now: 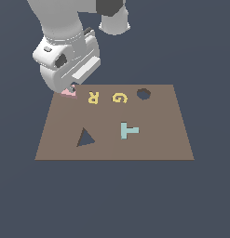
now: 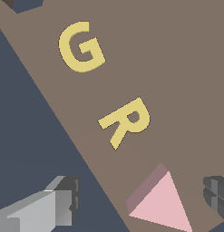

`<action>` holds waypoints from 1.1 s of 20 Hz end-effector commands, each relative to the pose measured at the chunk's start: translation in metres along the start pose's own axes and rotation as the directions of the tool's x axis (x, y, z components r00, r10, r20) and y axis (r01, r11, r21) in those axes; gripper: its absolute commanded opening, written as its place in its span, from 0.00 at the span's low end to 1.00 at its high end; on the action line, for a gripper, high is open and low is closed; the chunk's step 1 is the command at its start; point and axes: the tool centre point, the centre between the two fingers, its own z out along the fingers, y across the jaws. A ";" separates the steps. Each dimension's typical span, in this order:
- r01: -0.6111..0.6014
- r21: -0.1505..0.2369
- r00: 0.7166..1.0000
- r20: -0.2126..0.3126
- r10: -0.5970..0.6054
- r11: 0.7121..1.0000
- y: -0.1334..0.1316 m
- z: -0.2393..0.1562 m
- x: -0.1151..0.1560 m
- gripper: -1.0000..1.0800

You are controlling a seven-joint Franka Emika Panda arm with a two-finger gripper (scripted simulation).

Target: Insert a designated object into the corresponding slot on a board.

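the gripper (image 2: 143, 199) stands wide open astride the pale-pink triangle (image 2: 163, 206), fingers (image 2: 63, 204) clear of it, holding nothing. flat and thick-edged, it lies at the brown board (image 1: 149, 144) corner beside yellow r (image 2: 124, 121), well apart from the dark triangular slot (image 1: 85, 137).

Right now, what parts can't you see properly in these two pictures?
- Pink triangle: exterior view, partly hidden behind the end effector.
- Pink triangle's lower tip: wrist view, cut off by the picture edge.
- Whether the fingers touch the triangle: unclear in the exterior view.
- Triangular slot and T: outside the wrist view.
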 end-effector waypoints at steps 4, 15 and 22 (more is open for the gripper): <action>0.140 0.004 0.990 0.001 -0.140 0.990 0.006 0.015 -0.020 0.96; 0.317 0.010 0.948 0.004 -0.317 0.948 0.020 0.034 -0.044 0.96; 0.360 0.012 0.933 0.004 -0.360 0.933 0.024 0.039 -0.049 0.96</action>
